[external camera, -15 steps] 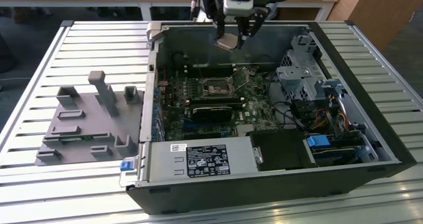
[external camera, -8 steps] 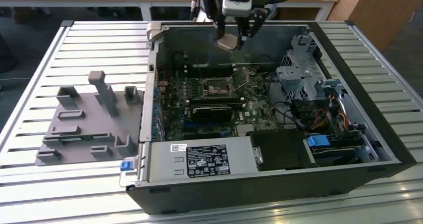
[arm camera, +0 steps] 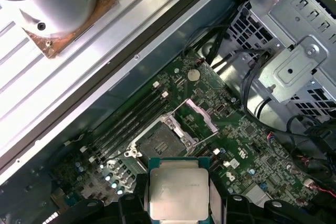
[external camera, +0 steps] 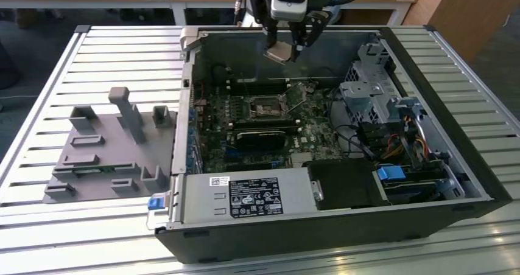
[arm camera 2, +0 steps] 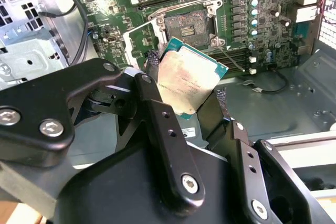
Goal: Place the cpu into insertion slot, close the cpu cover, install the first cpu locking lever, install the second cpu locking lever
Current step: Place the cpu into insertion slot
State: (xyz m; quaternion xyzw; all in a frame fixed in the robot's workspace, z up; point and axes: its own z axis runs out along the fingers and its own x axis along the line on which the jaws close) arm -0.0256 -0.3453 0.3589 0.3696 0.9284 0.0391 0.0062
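Note:
My gripper (external camera: 283, 48) hangs above the far wall of the open computer case, shut on the cpu (external camera: 278, 52), a small square chip with a dull metal top. In both wrist views the black fingers (arm camera 2: 151, 60) clamp two opposite edges of the cpu (arm camera 2: 189, 80) (arm camera: 178, 190). The insertion slot (external camera: 267, 107) (arm camera 2: 188, 24) (arm camera: 160, 140) lies below on the green motherboard, dark centre bare. Beside it the cpu cover (arm camera 2: 139, 40) (arm camera: 202, 115) is flipped up and open. The chip hangs well above the slot, apart from it.
A silver power supply box with a label (external camera: 243, 196) fills the case's near side. A long black card (external camera: 260, 135) sits below the slot, a metal drive cage with cables (external camera: 382, 98) on the exterior view's right. A grey fixture (external camera: 106, 147) stands on the slatted table.

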